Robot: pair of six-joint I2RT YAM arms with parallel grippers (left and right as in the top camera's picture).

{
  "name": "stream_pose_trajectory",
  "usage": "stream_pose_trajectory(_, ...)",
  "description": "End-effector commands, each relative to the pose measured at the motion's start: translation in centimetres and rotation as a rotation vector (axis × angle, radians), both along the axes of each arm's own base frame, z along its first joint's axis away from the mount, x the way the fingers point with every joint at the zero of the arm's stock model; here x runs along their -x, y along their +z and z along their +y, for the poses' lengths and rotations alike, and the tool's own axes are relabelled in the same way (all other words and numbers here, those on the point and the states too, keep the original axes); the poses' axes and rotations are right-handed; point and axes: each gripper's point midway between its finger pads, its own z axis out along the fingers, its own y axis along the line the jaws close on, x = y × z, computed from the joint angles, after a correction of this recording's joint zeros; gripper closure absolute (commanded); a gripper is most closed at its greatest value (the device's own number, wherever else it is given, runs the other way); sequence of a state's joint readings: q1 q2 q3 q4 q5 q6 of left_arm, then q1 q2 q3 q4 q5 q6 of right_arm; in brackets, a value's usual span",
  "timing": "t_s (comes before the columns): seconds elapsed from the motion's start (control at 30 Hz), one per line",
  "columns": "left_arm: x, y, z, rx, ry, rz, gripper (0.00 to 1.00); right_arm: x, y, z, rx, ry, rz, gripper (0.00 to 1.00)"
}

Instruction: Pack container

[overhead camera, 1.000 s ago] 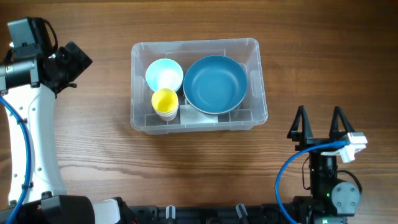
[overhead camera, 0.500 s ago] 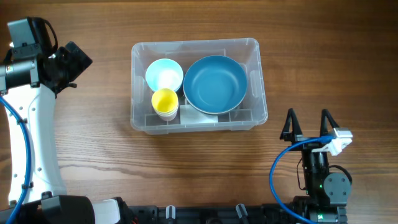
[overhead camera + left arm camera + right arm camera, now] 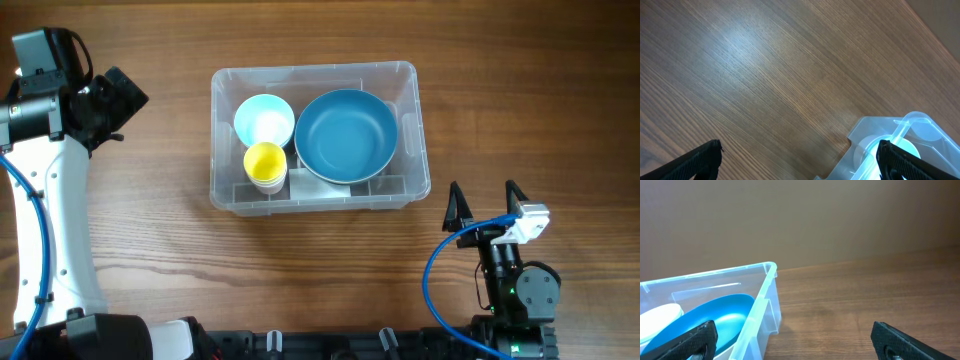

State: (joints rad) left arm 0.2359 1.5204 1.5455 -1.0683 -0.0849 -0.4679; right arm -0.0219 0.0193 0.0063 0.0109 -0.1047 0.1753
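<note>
The clear plastic container [image 3: 415, 185] sits at the table's middle. Inside it are a large blue bowl [image 3: 346, 135], a light blue bowl [image 3: 264, 120] and a yellow cup [image 3: 265, 163]. My right gripper [image 3: 485, 203] is open and empty, near the front edge, to the right of the container's front right corner. My left gripper [image 3: 125, 95] is open and empty, raised left of the container. The right wrist view shows the container's corner [image 3: 767, 275] and the blue bowl [image 3: 705, 317]. The left wrist view shows the container's corner [image 3: 875, 132].
The wooden table [image 3: 520, 90] runs all around the container. The left arm's white link [image 3: 55, 230] stands along the left edge.
My right gripper has drawn back toward the front edge and shifted left. The left arm and the container's contents have not moved.
</note>
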Motion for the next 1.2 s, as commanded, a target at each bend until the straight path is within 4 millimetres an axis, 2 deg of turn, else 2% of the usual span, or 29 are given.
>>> stream_pose_trajectory(0.0,-0.12,0.5,0.26,-0.015,-0.011,-0.01,0.0,0.13,0.28,0.5,0.082,0.026,-0.022,0.0)
stream_pose_trajectory(1.17,-0.12,0.5,0.26,-0.015,-0.011,-0.01,0.0,0.13,0.28,0.49,0.094,0.025,-0.023,0.0)
